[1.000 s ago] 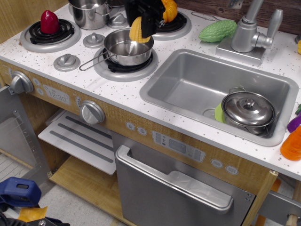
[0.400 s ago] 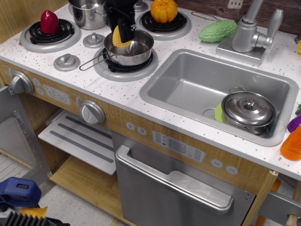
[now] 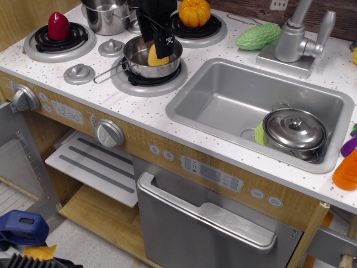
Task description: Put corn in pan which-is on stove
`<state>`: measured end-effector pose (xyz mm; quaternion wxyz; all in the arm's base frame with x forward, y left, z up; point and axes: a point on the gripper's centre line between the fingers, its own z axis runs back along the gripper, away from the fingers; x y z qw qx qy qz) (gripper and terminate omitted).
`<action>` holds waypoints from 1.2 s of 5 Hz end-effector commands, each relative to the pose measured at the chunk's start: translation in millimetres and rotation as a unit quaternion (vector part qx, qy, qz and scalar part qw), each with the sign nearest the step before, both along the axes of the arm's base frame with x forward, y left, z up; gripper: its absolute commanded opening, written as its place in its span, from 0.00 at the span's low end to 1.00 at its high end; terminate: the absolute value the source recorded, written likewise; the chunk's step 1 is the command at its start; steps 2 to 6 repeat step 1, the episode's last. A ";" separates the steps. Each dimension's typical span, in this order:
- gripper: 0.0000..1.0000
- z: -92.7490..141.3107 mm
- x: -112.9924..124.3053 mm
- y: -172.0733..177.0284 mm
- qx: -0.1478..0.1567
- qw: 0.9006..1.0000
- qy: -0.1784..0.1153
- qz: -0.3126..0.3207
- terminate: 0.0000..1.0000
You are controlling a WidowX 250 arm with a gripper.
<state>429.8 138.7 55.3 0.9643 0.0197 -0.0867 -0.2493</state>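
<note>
The yellow corn [image 3: 155, 56] is inside the small steel pan [image 3: 139, 62], low near its middle. The pan stands on the front right burner of the white speckled stove [image 3: 100, 92], with its wire handle pointing left. My black gripper [image 3: 157, 46] reaches down into the pan from above. Its fingers [image 3: 163, 42] are opening around the top of the corn, which covers part of it. The corn's lower end is at or very near the pan's bottom.
An orange pumpkin [image 3: 194, 12] sits on the back right burner. A taller steel pot [image 3: 105, 15] and a red toy [image 3: 58, 25] stand at the back left. The sink [image 3: 234, 103] holds a lidded steel pot [image 3: 294, 132]. A green vegetable [image 3: 257, 36] lies by the tap.
My gripper came down from above the pan with the corn, went into the pan, then shifted right and lower. The corn now sits deep in the pan.
</note>
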 end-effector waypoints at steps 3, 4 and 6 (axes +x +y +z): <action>1.00 30.6 2.6 5.8 0.014 0.999 -0.033 -0.002 1.00; 1.00 30.6 2.6 5.8 0.014 0.999 -0.033 -0.002 1.00; 1.00 30.6 2.6 5.8 0.014 0.999 -0.033 -0.002 1.00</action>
